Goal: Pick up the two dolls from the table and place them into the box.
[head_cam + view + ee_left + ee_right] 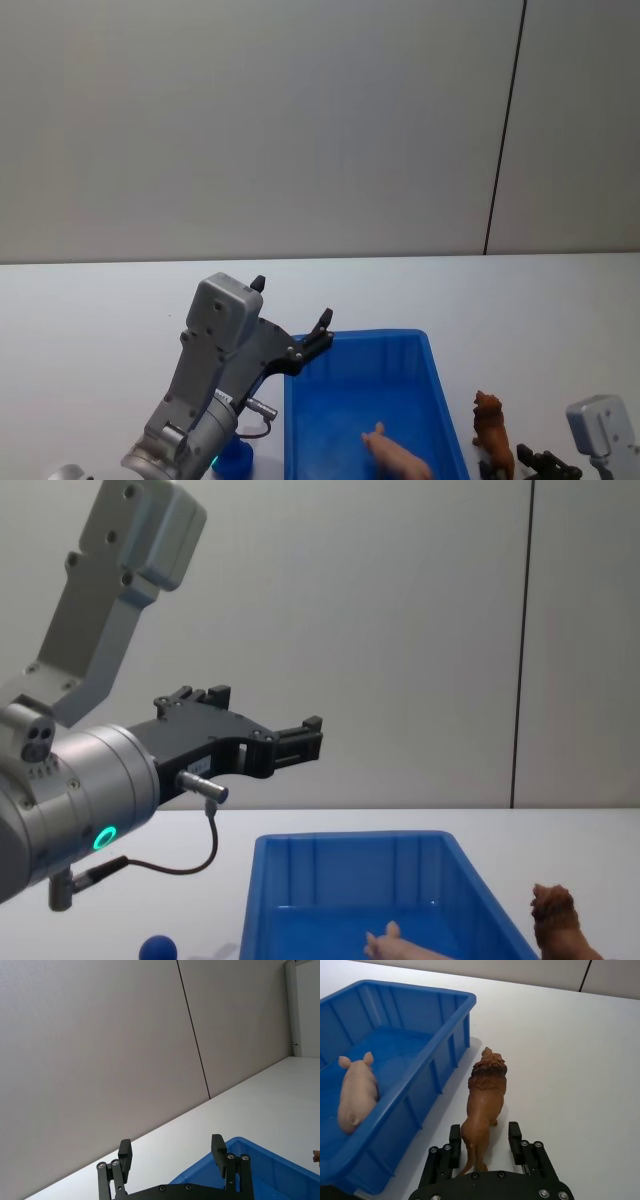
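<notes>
- Pig doll, pale pink: lies on the floor of the box. You may count it as placed.
- Lion doll, brown: stands on the counter just beside the box's long wall, outside it.
- Right pincer: released, one finger either side of the lion's hindquarters, likely set so you can close across its flanks.
- Left pincer: released and empty, raised over the box's far left corner, leaving the lion's side free.

You'll see a plain grey wall at the back, crossed by a thin dark vertical seam toward the right. Low on the left sits a small round blue object; you can't tell what it is.
</notes>
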